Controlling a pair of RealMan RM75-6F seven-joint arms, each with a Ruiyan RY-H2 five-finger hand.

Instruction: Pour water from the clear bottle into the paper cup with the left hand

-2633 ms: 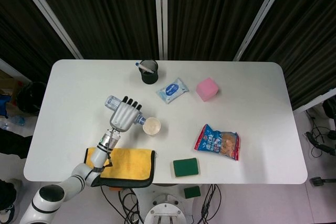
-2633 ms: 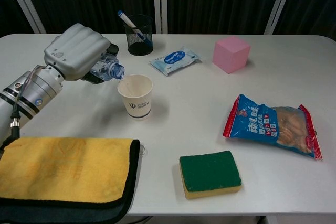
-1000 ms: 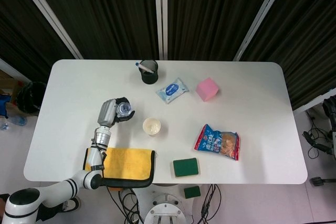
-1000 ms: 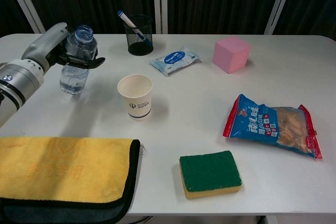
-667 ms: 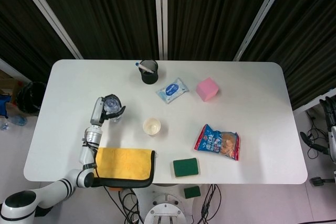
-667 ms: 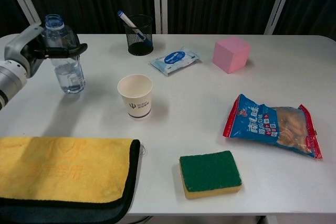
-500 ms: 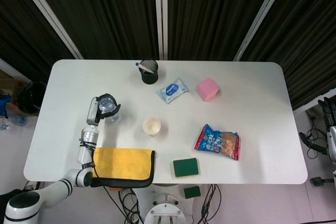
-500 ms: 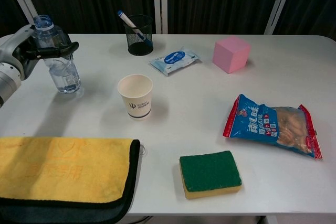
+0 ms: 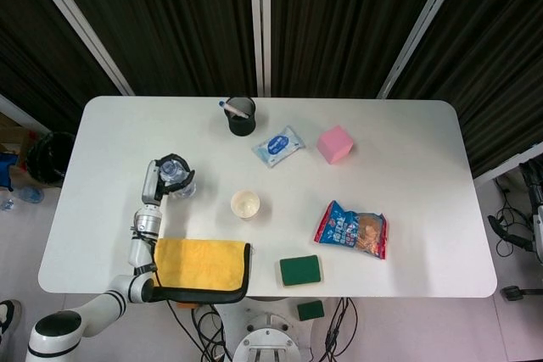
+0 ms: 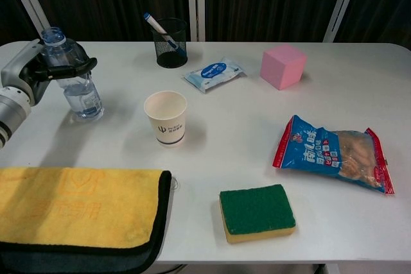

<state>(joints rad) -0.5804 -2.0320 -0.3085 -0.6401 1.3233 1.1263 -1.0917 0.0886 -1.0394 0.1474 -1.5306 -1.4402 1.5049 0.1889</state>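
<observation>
Bottle (image 10: pixel 72 72) back upright | left hand (image 10: pixel 29 75) still gripping | cup (image 10: pixel 166 117) beside

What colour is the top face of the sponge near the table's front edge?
Dark green, over a yellow base layer; the sponge shows best in the chest view.

Bottle (image 10: pixel 72 75) left of cup (image 10: pixel 166 117); sponge (image 10: pixel 256 212) nearer.

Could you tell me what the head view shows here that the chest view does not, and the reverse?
Only the head view shows the left arm down to its elbow and the whole table outline. Only the chest view shows the water level in the clear bottle and the logo on the paper cup. Both show the left hand holding the upright bottle, the yellow cloth and green sponge.
</observation>
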